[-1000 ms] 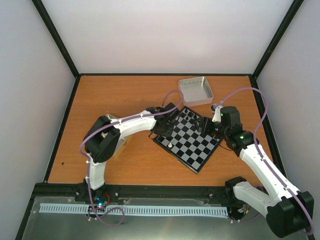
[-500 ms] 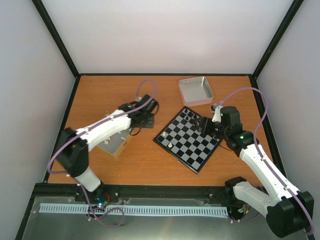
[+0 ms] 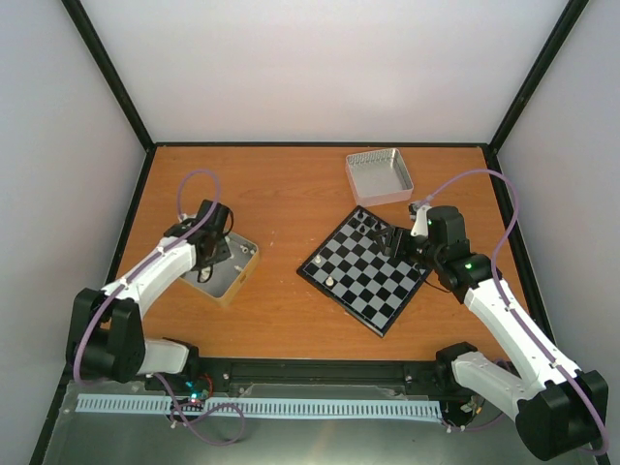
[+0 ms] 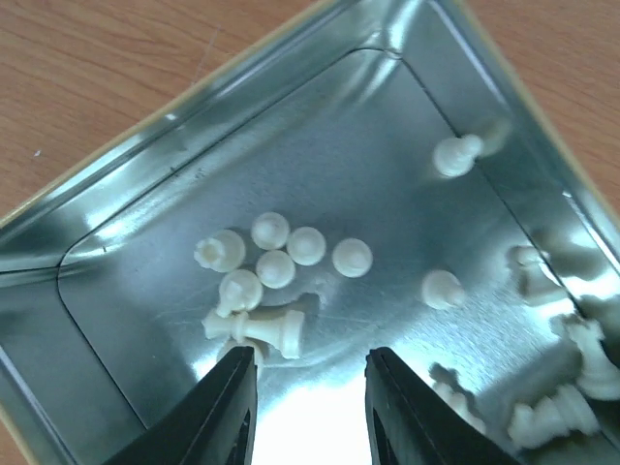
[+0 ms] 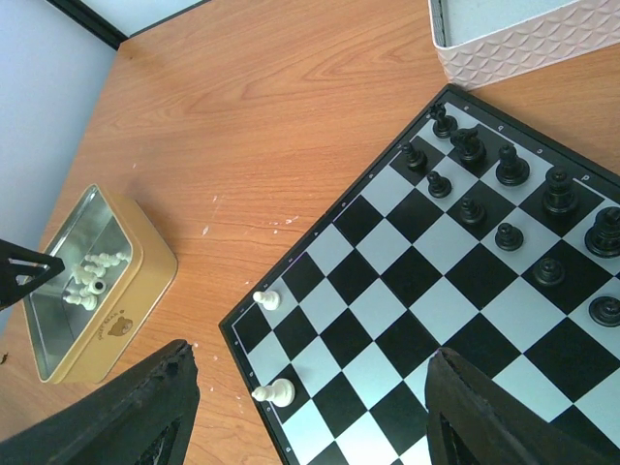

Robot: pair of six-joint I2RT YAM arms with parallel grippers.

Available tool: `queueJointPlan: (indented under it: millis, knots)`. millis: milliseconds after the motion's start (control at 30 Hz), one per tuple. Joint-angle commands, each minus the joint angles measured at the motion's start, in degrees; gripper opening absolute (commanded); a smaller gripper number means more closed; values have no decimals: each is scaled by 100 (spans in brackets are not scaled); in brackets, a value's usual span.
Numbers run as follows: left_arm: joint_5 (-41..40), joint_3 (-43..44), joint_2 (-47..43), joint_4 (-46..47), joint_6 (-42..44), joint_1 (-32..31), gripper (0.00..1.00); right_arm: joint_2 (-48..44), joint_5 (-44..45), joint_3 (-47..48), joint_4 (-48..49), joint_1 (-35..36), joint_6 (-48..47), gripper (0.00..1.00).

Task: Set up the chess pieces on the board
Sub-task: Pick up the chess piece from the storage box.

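Left end effector [image 4: 310,354] hangs over the open metal tin [image 4: 145,184], fingers partly apart, and there's nothing between them. They touch nothing. Just beyond the fingertips lies a loose huddle of cream chess pieces [image 4: 276,266], one on its side nearest the left finger, with more scattered toward the tin's right wall. The tin walls close in on both sides, so room for sideways moves in there is tight.

From above, that tin sits near the left edge of the surface [image 3: 291,184], well apart from the board [image 3: 366,276], which lies turned like a diamond right of the middle.

Right end effector [image 5: 310,354] stands wide open above the board, empty, in contact with nothing. Below it, two cream pieces [image 5: 268,299] stand on squares at the board's left corner, hard against the black frame. Black chessmen [image 5: 511,167] crowd the corner nearest the far edge of the surface. The middle squares are bare. A white tray [image 3: 379,176] sits by the far edge, just beyond the board's far corner. Bare wood runs between tin and board.
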Motion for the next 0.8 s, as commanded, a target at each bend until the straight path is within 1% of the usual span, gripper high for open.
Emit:
queueJointPlan:
  millis: [0,100,167,200,267,400,467,600,767]
  knots:
    - [140,-112,13,553,-44,286,33,-6,-29,40,36,41,7,64]
    - [283,-63,225,677,91,358,31,-8,-9,65,15,46,-17,64]
    - [415,-24,400,785,156,415,25,-14,11,68,0,46,-25,64]
    - [477,-15,472,859,187,434,20,-21,13,68,-4,45,-23,64]
    - [564,21,624,975,233,445,18,-31,14,59,-5,42,-21,64]
    - [402,117,915,953,194,452,25,-40,22,69,-24,45,-30,64]
    - [415,113,984,1030,218,467,26,-45,38,68,-25,38,-37,64]
    - [451,118,1135,1142,262,488,27,-24,46,62,-33,40,-48,64]
    - [571,152,1355,1260,356,524,25,-23,54,46,-30,45,-53,64]
